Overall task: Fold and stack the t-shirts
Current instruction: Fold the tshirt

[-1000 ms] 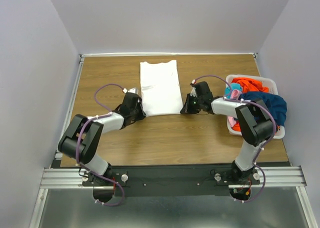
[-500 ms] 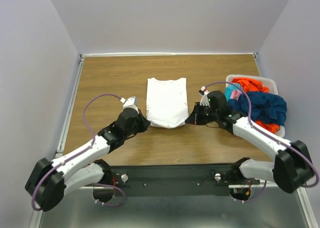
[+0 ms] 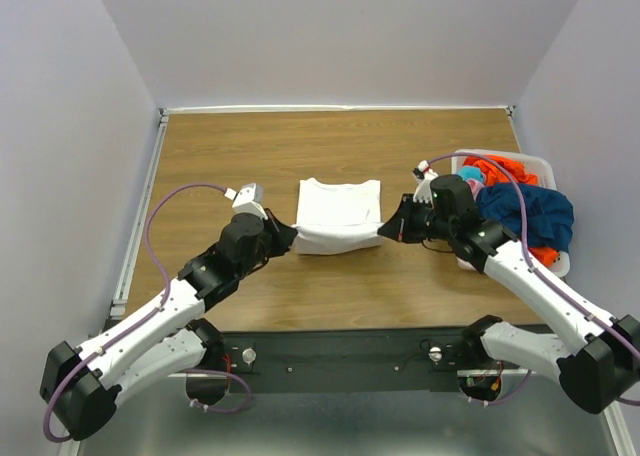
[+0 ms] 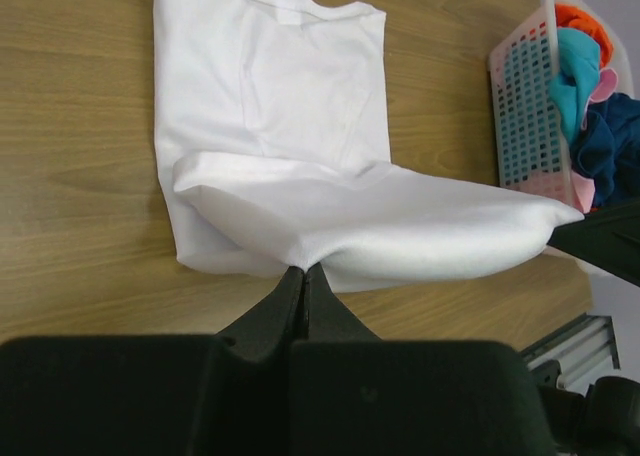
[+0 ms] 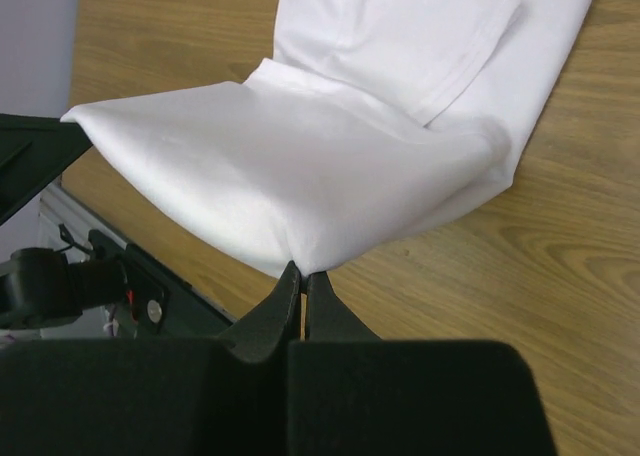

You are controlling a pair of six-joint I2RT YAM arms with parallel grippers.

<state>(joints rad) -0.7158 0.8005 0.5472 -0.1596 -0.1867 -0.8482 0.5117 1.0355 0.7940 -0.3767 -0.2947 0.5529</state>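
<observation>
A white t-shirt (image 3: 338, 208) lies folded lengthwise on the wooden table (image 3: 220, 156), its neck towards the back. Its near hem is lifted off the table and stretched between both grippers. My left gripper (image 3: 290, 232) is shut on the hem's left corner, seen up close in the left wrist view (image 4: 303, 268). My right gripper (image 3: 385, 229) is shut on the right corner, seen in the right wrist view (image 5: 303, 268). The lifted part (image 4: 400, 221) hangs over the flat part (image 4: 270, 76). Orange (image 3: 500, 168) and dark blue (image 3: 530, 211) shirts sit in the bin.
A white plastic bin (image 3: 462, 258) stands at the table's right edge, holding several crumpled shirts, including teal and pink cloth (image 3: 466, 182). It also shows in the left wrist view (image 4: 525, 106). Grey walls close the table on three sides.
Both grippers have lifted the white shirt's near hem and carried it towards the front. The shirt looks shorter as the near part doubles over.
</observation>
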